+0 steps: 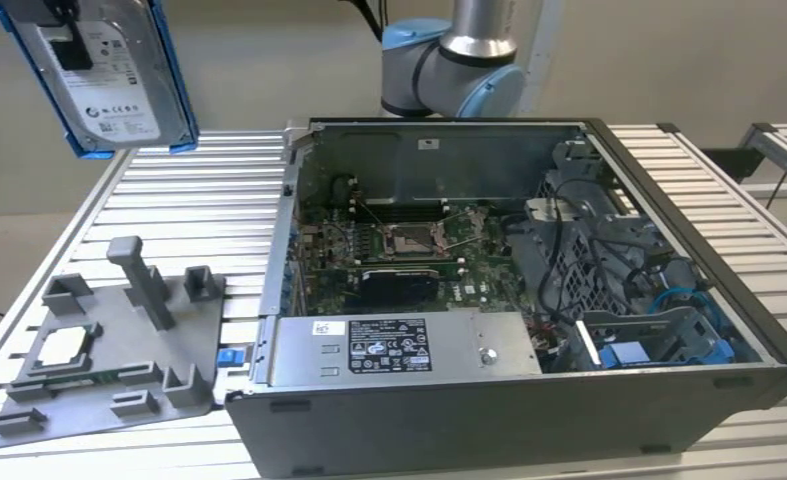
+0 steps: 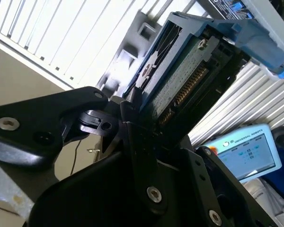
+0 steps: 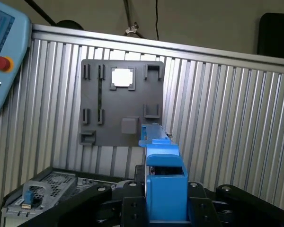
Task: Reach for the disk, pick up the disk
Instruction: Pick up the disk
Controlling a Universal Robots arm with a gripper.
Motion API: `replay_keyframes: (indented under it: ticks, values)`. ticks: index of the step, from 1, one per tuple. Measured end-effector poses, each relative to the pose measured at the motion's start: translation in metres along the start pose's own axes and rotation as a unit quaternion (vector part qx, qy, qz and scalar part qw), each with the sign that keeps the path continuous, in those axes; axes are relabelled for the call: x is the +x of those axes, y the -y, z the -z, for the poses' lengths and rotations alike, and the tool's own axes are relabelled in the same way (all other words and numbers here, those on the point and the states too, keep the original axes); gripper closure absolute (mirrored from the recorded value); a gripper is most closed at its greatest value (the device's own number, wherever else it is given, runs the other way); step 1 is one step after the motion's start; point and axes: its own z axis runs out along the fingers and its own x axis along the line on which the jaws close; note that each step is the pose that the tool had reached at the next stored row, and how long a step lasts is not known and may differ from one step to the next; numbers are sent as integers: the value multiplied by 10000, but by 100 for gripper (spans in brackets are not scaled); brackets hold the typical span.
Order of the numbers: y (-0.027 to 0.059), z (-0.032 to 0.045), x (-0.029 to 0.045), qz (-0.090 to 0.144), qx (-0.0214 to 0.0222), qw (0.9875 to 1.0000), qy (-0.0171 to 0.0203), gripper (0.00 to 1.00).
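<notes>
The disk (image 1: 124, 85), a silver hard drive with a white label and a blue bracket along its edges, hangs high in the air at the exterior view's upper left, above the slatted table. My gripper (image 1: 68, 38) is shut on its upper part. In the second wrist view the disk's (image 2: 189, 78) circuit-board underside and connector rise from between the black fingers (image 2: 132, 118). In the first wrist view the blue bracket edge of the disk (image 3: 164, 165) stands clamped in my gripper (image 3: 166, 208).
An open computer case (image 1: 527, 400) fills the table's middle, with a grey power supply box (image 1: 400, 345) along its front. A grey fixture plate (image 1: 100, 360) holding a small white-topped chip (image 1: 62, 345) lies at the exterior view's left. A teach pendant (image 2: 246, 151) lies beside the table.
</notes>
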Motion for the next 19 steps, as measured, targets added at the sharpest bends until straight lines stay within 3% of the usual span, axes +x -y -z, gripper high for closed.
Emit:
replay_keyframes:
  ticks: [6,19]
  values:
    - [215,5,25,0,0,10000,0,100]
    - [449,9,52,0,0,10000,0,100]
